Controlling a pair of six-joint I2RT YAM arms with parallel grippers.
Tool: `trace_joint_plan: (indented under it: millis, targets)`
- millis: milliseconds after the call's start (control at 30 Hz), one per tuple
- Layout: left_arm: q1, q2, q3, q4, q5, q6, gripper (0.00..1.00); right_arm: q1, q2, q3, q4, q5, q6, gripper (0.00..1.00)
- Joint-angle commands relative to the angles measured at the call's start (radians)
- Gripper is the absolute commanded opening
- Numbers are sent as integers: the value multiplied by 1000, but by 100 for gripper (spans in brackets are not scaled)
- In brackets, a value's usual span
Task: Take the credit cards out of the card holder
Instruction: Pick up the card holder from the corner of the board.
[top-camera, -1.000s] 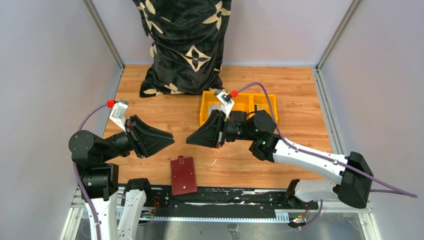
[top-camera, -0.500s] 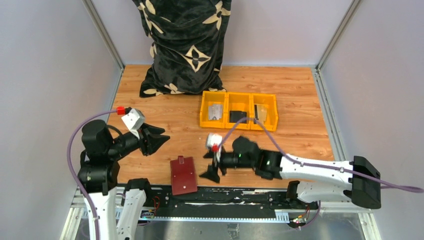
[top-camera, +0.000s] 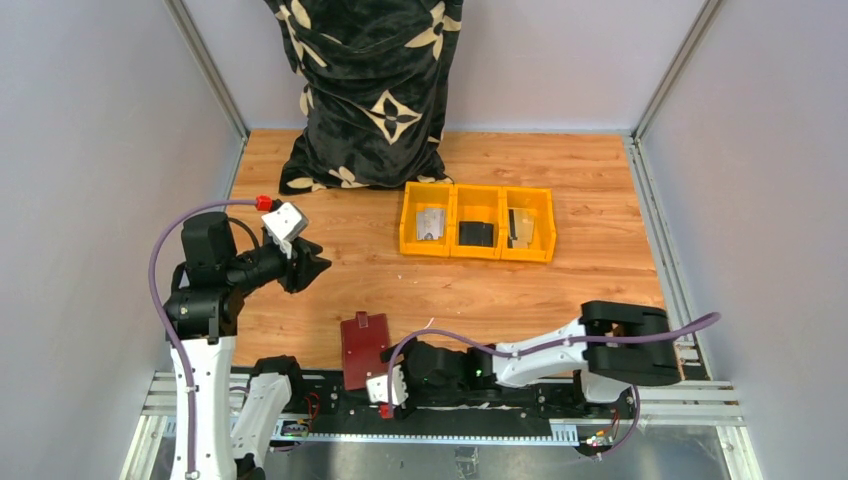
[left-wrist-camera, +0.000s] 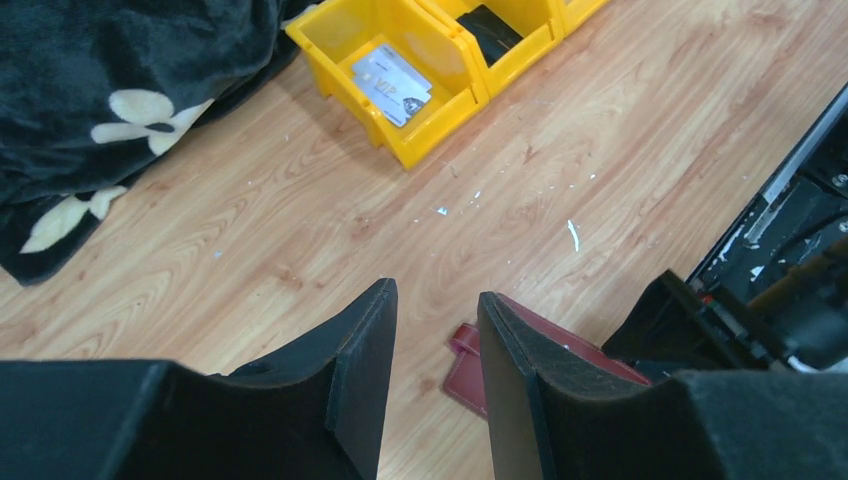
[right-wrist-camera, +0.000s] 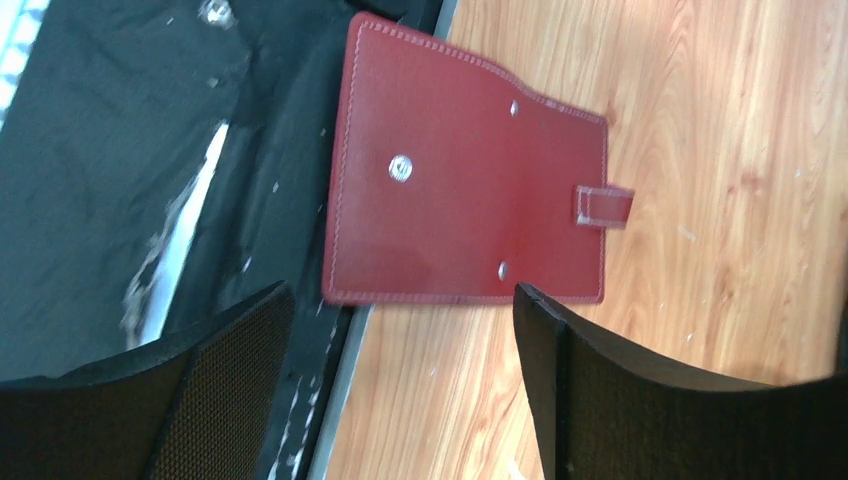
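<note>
The small dark red leather-like folding card holder (top-camera: 366, 350) lay flat, outer face up, at the near edge of the wooden table (top-camera: 600, 200), with one end hanging over the black rail (right-wrist-camera: 120, 150). The right gripper (right-wrist-camera: 400, 320) hung low just beside it, jaws wide apart and empty. The left gripper (left-wrist-camera: 433, 295) hovered well apart from it, jaws partly apart, holding nothing. The danger looked plain to me: a nudge from the right fingers could slide the thin holder off the wood onto the rail, or its loose strap tab (right-wrist-camera: 604, 205) could snag. The only writing I could read was "VIP", on a pale grey-white plastic card (left-wrist-camera: 392, 82) in the yellow three-compartment plastic bin (left-wrist-camera: 440, 125). The holder showed no brand.
</note>
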Motion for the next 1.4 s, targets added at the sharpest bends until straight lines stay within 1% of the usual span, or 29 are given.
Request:
trace_joint_plan:
  millis: [0, 100, 200, 300, 367, 433, 467, 533, 600, 633, 667, 733, 833, 933, 967, 1100, 1233, 1300, 1367]
  targets:
    - [0, 22, 43, -9, -11, 20, 45, 19, 116, 86, 138, 65, -97, 84]
    - [0, 23, 51, -10, -5, 12, 45, 19, 192, 107, 205, 103, -126, 83]
    - [0, 24, 64, -9, -2, 3, 45, 18, 264, 123, 248, 149, -148, 80]
    - [0, 28, 80, -9, 4, -2, 45, 17, 325, 112, 312, 189, -176, 76]
    - [0, 33, 85, -9, 14, -6, 45, 17, 361, 108, 335, 197, -187, 70]
    - [0, 36, 87, -9, 25, -14, 45, 17, 387, 104, 360, 209, -186, 61]
    - [0, 39, 88, -9, 30, -21, 45, 17, 396, 104, 367, 208, -185, 55]
    - [1, 40, 88, -9, 32, -28, 45, 17, 410, 99, 395, 221, -179, 35]
    - [0, 37, 86, -10, 31, -30, 45, 17, 413, 78, 467, 253, -178, 12]
    - [1, 33, 85, -13, 29, -28, 45, 17, 408, 60, 523, 272, -181, 3]
    - [1, 28, 84, -16, 27, -25, 45, 17, 396, 37, 588, 289, -184, 0]
    - [0, 20, 78, -24, 27, -17, 44, 17, 367, 25, 637, 321, -191, 0]
    - [0, 1, 64, -41, 33, 0, 43, 12, 313, 21, 655, 340, -194, 0]
    - [0, -21, 45, -65, 52, 26, 43, -4, 216, 6, 663, 337, -124, 0]
    - [1, -28, 37, -71, 60, 32, 43, -15, 181, 5, 643, 327, -98, 0]
    - [-10, -44, 13, -105, 121, 48, 43, -77, 19, 21, 503, 243, 57, 0]
    - [-107, -19, 33, -147, 109, 63, 43, -187, -121, 68, 276, 64, 230, 0]
    - [-161, -12, 42, -157, 98, 63, 43, -235, -170, 94, 188, -17, 281, 0]
    - [-188, -8, 52, -158, 98, 51, 43, -288, -212, 136, 89, -133, 334, 0]
